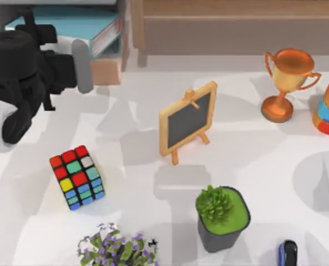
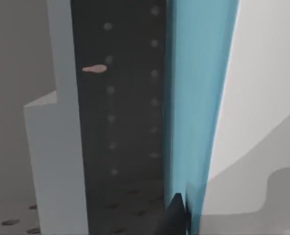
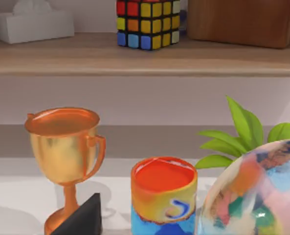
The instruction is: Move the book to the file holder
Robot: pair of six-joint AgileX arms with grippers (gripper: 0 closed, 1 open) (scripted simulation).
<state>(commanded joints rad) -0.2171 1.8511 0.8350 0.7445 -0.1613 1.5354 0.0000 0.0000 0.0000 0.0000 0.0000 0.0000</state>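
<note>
The book (image 1: 61, 25) lies in the file holder (image 1: 106, 69) at the surface's (image 1: 253, 160) far left corner, its red-marked end facing right. In the left wrist view the teal cover (image 2: 196, 98) stands close against the holder's dark wall (image 2: 120, 122). Our left end effector (image 1: 82, 65) sits just beside the holder's front edge; we cannot tell whether its fingers are spread or pressed together. We judge placement essentially complete. To finish well, we should release fully, then retreat straight along the approach line so nothing drags the book out. Nearby stand the cube (image 1: 77, 177), blackboard (image 1: 187, 121) and trophy (image 1: 289, 83). Our right arm is parked, its wrist camera facing the trophy (image 3: 66, 156).
</note>
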